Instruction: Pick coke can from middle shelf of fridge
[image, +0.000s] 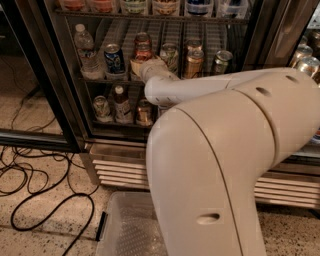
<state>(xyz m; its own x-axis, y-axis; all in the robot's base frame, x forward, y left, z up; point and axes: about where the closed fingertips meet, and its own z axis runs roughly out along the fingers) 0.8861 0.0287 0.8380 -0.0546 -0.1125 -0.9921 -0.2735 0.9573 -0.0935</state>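
The fridge (65, 100) stands open ahead. The coke can (142, 46), red, stands on the middle shelf (100, 79) between a blue Pepsi can (114, 58) and a pale can (169, 54). A gold-orange can (194, 61) stands further right. My gripper (144, 65) reaches into the middle shelf right in front of the coke can's lower half and covers it. My big white arm (220, 150) fills the right of the view.
A water bottle (85, 50) stands at the shelf's left end. Small bottles and cans (120, 105) fill the rack below. Black cables (30, 185) lie on the floor at left. A clear plastic bin (125, 225) sits under the arm. The ribbed base panel (120, 167) runs below.
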